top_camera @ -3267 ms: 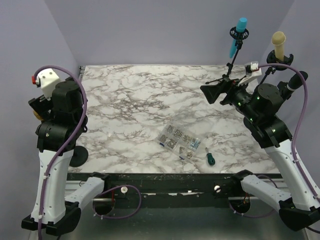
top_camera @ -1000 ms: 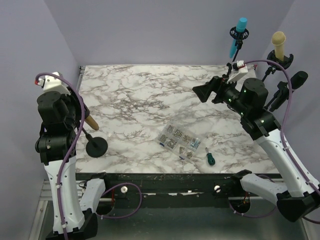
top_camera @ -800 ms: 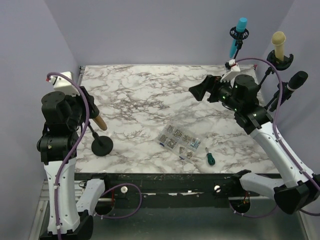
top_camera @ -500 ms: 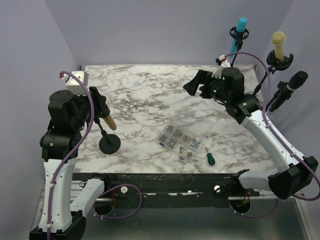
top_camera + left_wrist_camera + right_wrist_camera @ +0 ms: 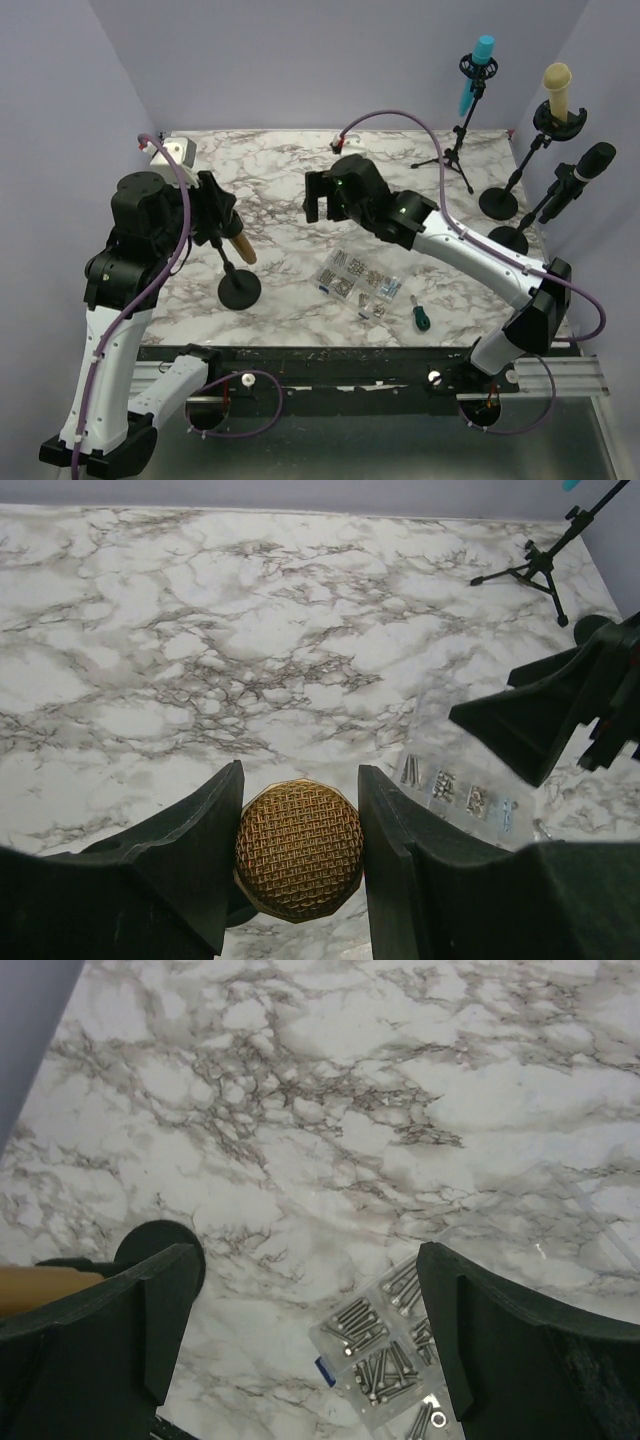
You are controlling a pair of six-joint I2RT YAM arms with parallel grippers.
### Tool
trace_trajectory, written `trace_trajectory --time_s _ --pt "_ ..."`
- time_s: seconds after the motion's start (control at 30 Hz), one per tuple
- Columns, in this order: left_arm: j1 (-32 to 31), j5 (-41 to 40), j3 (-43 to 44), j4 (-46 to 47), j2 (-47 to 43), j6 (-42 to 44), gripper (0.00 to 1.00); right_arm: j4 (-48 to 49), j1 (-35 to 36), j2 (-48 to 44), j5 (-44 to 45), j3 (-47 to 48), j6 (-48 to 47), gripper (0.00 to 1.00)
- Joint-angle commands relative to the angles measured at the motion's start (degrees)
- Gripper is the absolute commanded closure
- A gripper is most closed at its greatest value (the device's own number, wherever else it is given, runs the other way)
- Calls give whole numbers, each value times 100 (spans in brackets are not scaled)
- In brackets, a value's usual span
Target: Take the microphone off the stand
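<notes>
Our left gripper (image 5: 300,790) clamps the microphone (image 5: 298,862) by its gold grille and has carried it, seated in its stand (image 5: 240,290), inward to the lower left of the top view. Our right gripper (image 5: 318,198), fingers spread, has swung to centre, towards the microphone.

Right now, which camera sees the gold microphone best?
Left wrist view: the gold microphone shows its mesh head close up. The top view shows its tan handle, small; the right wrist view, just a sliver.

Likely a robotics lab: bolted arms (image 5: 470,250), marble-print table (image 5: 290,190), bare lilac walls (image 5: 300,60).
</notes>
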Motion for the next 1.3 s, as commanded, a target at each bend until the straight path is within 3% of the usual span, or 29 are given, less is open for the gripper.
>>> trace_trajectory --time_s 0.0,0.13,0.3,0.33,0.43,0.5,0.63,0.83,1.1,1.27 --pt "-482 -330 404 -259 194 -589 100 236 386 -179 611 -136 -260 0" --pt "-830 -472 609 -379 416 -670 100 1540 404 -799 -64 -1154 -447 0" --pt "-845 -698 748 -533 581 -605 98 1418 409 -766 -1003 -1144 -677 0" --pt "-847 -674 706 -486 544 -601 92 1627 404 -845 -1148 -1309 -674 0" --pt "-849 -581 530 -285 358 -595 59 1803 424 -941 -1320 -1449 -681 0" --pt "-843 -621 475 -244 257 -562 36 1559 498 -820 -1146 -1229 -732 0" --pt "-843 -596 364 -130 42 -471 2 1398 834 -732 -708 -970 -796 0" --pt "-843 -636 268 -82 -368 -315 1 1656 1368 -878 -279 -880 -649 0" --pt "-843 -1913 -513 215 -2087 -178 2 2064 2232 -891 215 -491 -917 0" --pt "-843 -2066 -945 91 -2855 -142 2 1914 2474 -374 698 286 -1012 0"
